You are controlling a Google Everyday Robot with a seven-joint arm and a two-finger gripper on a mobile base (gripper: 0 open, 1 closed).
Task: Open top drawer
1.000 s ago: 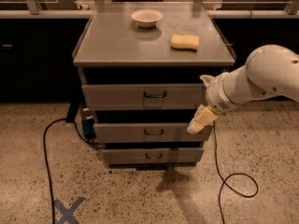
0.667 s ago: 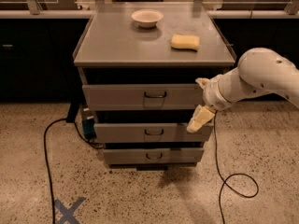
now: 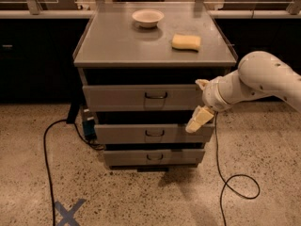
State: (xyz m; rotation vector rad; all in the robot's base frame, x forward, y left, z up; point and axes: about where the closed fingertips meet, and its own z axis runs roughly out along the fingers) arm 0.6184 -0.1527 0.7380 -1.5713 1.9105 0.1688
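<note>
Claw (image 3: 200,102) hanging released at the right end of the top drawer (image 3: 136,98).
The grey cabinet (image 3: 117,46) is standing on a speckled floor (image 3: 263,164), its top drawer sitting directly under the worktop. The claw's spread fingers (image 3: 198,119) are gripping nothing. A yellow sponge (image 3: 186,42) and a white bowl (image 3: 147,18) are resting on top, and the dark handle (image 3: 156,96) is sitting at the drawer's centre, left of the claw.

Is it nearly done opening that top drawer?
Barely started, it seems. Done: nothing visible; the top drawer shows no tray pulled out. In hand: the gripper hangs open by the drawer front's end, off to the side of the handle, not on it. Left: reach the handle, grip it, pull.
</note>
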